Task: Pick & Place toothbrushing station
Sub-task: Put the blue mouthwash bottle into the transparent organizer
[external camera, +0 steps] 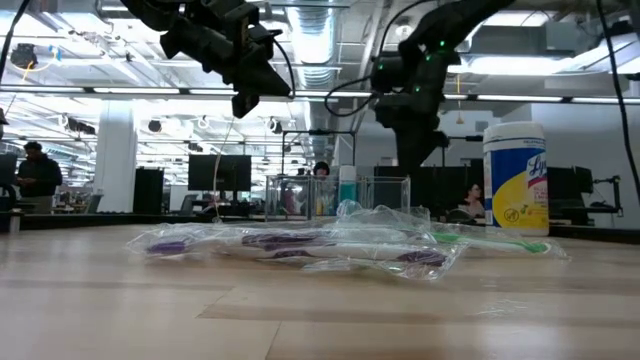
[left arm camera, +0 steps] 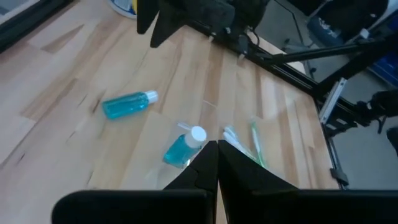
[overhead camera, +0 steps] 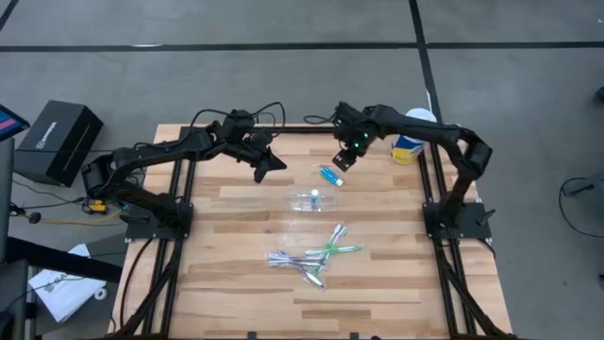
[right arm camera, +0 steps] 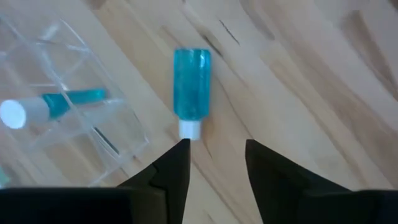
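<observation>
Over the counter's far side, my right end effector hangs spread above the blue bottle lying beside the clear divided box, left end effector pressed together nearby; off-centre descent could roll the bottle away.

An open-plan robotics lab or workshop is indicated: a pale wooden-plank desk framed in black metal, grey concrete floor, exposed ceiling ducts, dark monitors, and people seated at workstations behind.
</observation>
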